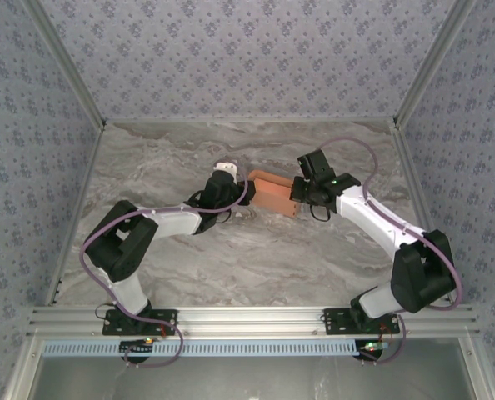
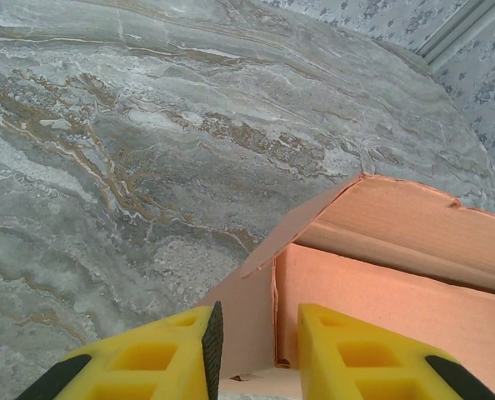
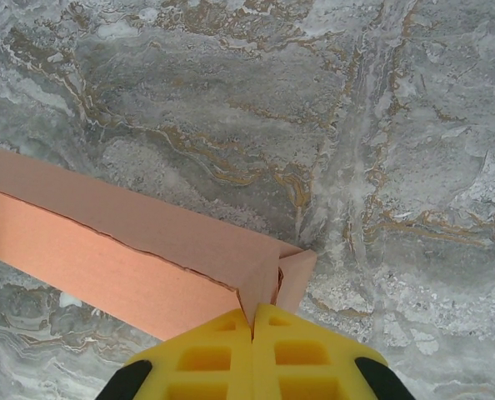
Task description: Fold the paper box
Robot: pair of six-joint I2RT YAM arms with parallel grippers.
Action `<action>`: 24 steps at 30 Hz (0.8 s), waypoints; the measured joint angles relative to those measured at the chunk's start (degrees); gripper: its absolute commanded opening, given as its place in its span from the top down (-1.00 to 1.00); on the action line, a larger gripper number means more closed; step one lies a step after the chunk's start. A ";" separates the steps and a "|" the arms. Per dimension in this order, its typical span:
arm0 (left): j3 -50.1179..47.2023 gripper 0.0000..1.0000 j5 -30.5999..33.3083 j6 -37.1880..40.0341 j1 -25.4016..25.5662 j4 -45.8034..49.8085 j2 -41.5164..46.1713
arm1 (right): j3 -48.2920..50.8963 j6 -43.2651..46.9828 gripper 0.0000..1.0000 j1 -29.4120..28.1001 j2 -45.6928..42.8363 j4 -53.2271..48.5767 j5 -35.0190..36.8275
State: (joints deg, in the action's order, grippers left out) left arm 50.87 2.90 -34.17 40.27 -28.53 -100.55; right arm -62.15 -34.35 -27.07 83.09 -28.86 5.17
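- The left claw is closed in on the paper box at its end wall. One yellow finger lies outside the wall and the other inside the box, so the jaws stand part-way apart with cardboard between them.
- From above, this claw meets the box at one end and the right claw meets it at the opposite end. The box sits between the two, on the table.
- Ahead of the left fingertips and towards the inner finger's side, a long flap stands up. Its top edge is slightly ragged and runs away slantwise.
- On the outer finger's side and straight ahead lies bare marble. The papered wall comes only well beyond it.
- The right claw is clenched, pads together, pinching the box at a corner where the long wall's upper edge runs into the seam of the fingers.
- A short end flap sticks out just beside this corner, on the side away from the long wall.
- Ahead of the right fingertips and on the flap's side, the table top is open stone.
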 measured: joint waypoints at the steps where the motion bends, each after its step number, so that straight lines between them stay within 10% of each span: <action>1: 0.00 0.41 0.02 0.00 -0.02 0.02 0.00 | 0.15 0.00 0.85 0.00 0.02 0.17 0.00; 24: 0.59 0.41 1.07 -0.02 0.02 1.07 0.00 | 0.04 -4.76 0.86 0.04 1.73 1.64 0.20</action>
State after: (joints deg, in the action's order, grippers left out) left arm 51.46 3.97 -34.20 40.29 -27.46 -100.55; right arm -62.11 -39.11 -27.03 84.82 -27.22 5.37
